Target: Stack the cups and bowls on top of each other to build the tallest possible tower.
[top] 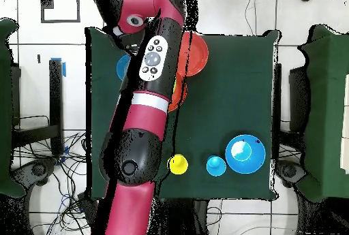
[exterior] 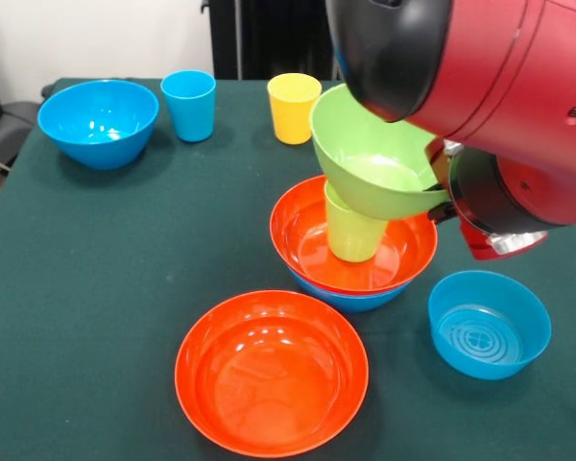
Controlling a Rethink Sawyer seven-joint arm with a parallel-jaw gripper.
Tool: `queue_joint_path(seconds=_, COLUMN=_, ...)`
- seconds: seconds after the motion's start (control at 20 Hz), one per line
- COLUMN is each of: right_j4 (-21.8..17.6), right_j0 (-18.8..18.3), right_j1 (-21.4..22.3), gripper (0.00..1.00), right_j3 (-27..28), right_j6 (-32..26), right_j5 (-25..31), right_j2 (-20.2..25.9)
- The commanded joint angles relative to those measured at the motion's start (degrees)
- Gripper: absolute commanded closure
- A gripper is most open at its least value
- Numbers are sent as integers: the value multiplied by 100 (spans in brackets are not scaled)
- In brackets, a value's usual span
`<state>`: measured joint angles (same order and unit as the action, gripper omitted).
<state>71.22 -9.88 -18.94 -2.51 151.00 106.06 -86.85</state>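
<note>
Because a tall tower is wanted, the tower (exterior: pixel 357 252) is seen in the front view in the middle of the counter (exterior: pixel 96 288): a blue bowl (exterior: pixel 350 298) at the bottom, an orange bowl (exterior: pixel 307 245) nested in it, and a green cup (exterior: pixel 353 235) set mouth up. A green bowl (exterior: pixel 370 158) is held tilted over that cup by the arm (exterior: pixel 518 106), likely to be put on next. The end effector is partly hidden, but it can be told that it is closed on the green bowl's rim. Two orange bowls, three blue bowls, one green bowl, one blue cup (exterior: pixel 189 104), one yellow cup (exterior: pixel 294 107) and one green cup are counted. From overhead, much is covered by the arm (top: pixel 146 110); the yellow cup (top: pixel 178 165), blue cup (top: pixel 216 165) and one blue bowl (top: pixel 245 154) are seen apart.
</note>
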Motion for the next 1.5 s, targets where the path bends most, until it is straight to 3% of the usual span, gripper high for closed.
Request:
queue_joint_path(seconds=0.05, right_j4=-451, right_j0=-143, right_j1=204, gripper=100, right_j3=108, right_j6=-1862, right_j5=242, right_j2=330)
queue_joint_path(seconds=0.75, right_j4=-1163, right_j0=133, right_j1=253, gripper=100, right_j3=-181, right_j6=-1820, right_j5=206, right_j2=1139)
queue_joint_path(seconds=0.9, right_j4=-1594, right_j0=335, right_j1=357, gripper=100, right_j3=-426, right_j6=-1850, right_j5=196, right_j2=1580)
queue_joint_path(seconds=1.1, right_j4=-2425, right_j0=796, right_j1=722, gripper=100, right_j3=-1274, right_j6=-2067, right_j5=-19, right_j2=2398)
queue_joint_path(seconds=1.35, right_j4=-2912, right_j0=1085, right_j1=959, gripper=100, right_j3=-1859, right_j6=-2157, right_j5=-279, right_j2=2911)
queue_joint_path(seconds=1.5, right_j4=-3036, right_j0=1126, right_j1=986, gripper=100, right_j3=-1897, right_j6=-2107, right_j5=-303, right_j2=3061)
